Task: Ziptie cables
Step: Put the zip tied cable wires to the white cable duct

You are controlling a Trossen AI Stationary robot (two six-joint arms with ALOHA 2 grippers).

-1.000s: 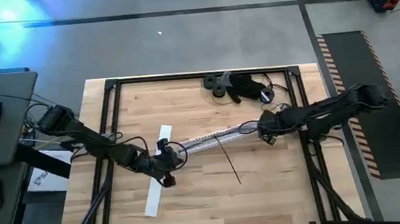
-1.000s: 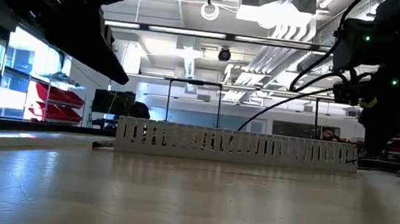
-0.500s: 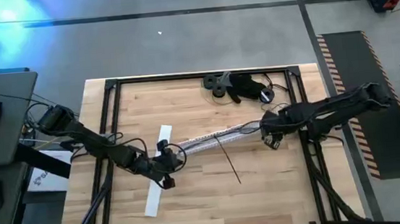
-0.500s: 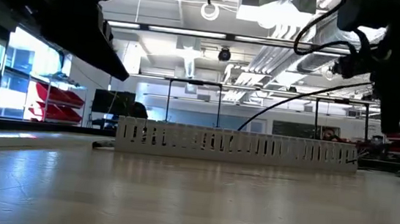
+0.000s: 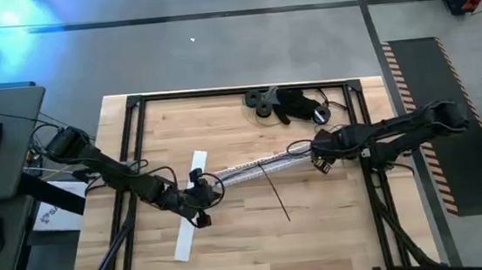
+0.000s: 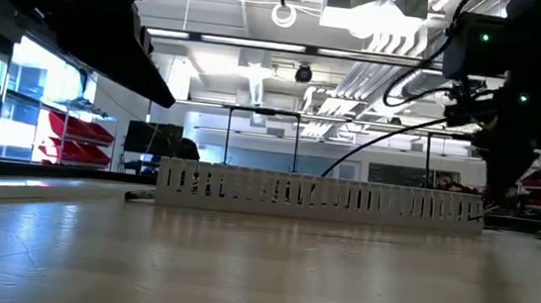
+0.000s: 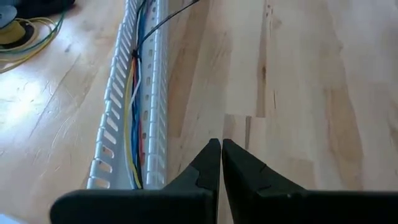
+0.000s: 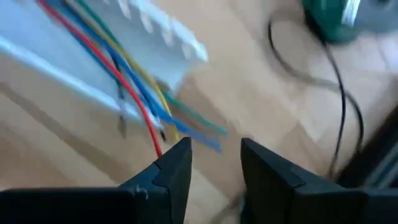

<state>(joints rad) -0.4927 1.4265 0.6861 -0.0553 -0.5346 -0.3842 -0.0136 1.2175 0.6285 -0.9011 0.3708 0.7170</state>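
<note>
- The right gripper [image 8: 214, 163] has its jaws apart with a narrow gap and nothing between them; it hangs just off the loose coloured ends of the cables [image 8: 134, 87].
- Those cables run lengthwise inside the white slotted rail [image 5: 252, 165], whose long axis spans from one gripper toward the other; the free ends lie by the right arm, so it is the nearer one.
- The left gripper [image 7: 221, 163] has its jaws pressed together, empty, beside the rail's other end.
- Compared with half a second ago, the right gripper sits slightly nearer the rail end.
</note>
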